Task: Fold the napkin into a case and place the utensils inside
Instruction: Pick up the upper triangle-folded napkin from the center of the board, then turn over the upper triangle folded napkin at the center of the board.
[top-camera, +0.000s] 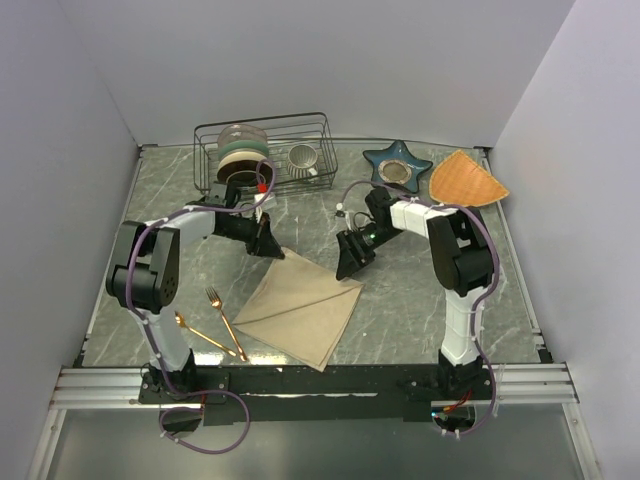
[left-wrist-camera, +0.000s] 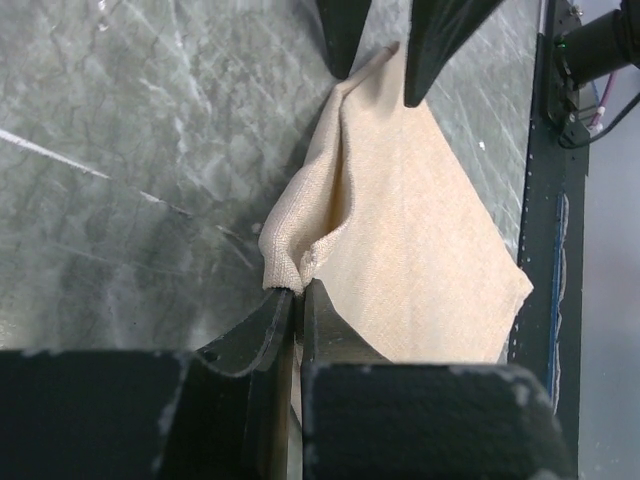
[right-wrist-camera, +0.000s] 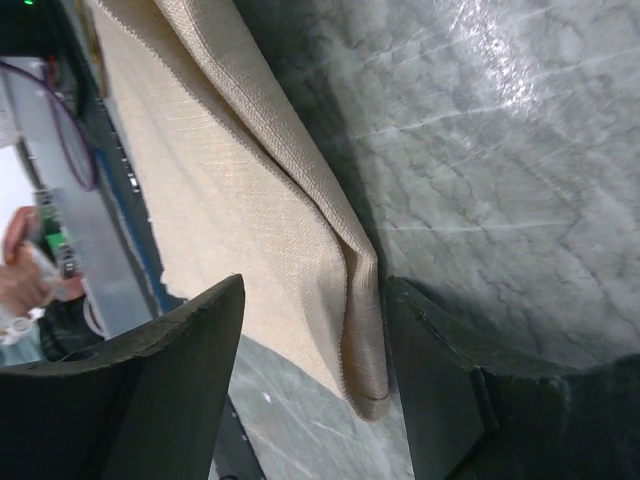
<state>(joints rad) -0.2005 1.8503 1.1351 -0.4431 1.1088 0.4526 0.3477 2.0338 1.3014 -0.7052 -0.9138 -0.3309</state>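
The beige napkin (top-camera: 300, 305) lies on the table with a diagonal fold line across it. My left gripper (top-camera: 268, 245) is shut on its far left corner; in the left wrist view the cloth bunches right at the closed tips (left-wrist-camera: 298, 288). My right gripper (top-camera: 348, 268) is at the napkin's right corner. Its jaws are open and straddle the doubled cloth edge (right-wrist-camera: 360, 300), which lies slack between them, closer to the right finger (right-wrist-camera: 430, 360). The gold fork (top-camera: 222, 315) and gold spoon (top-camera: 205, 335) lie on the table left of the napkin, apart from both grippers.
A wire dish rack (top-camera: 300, 125) with plates and a cup stands at the back. A blue star-shaped dish (top-camera: 397, 165) and an orange wedge mat (top-camera: 465, 180) sit at the back right. The black rail (top-camera: 330, 378) runs along the near edge, just past the napkin.
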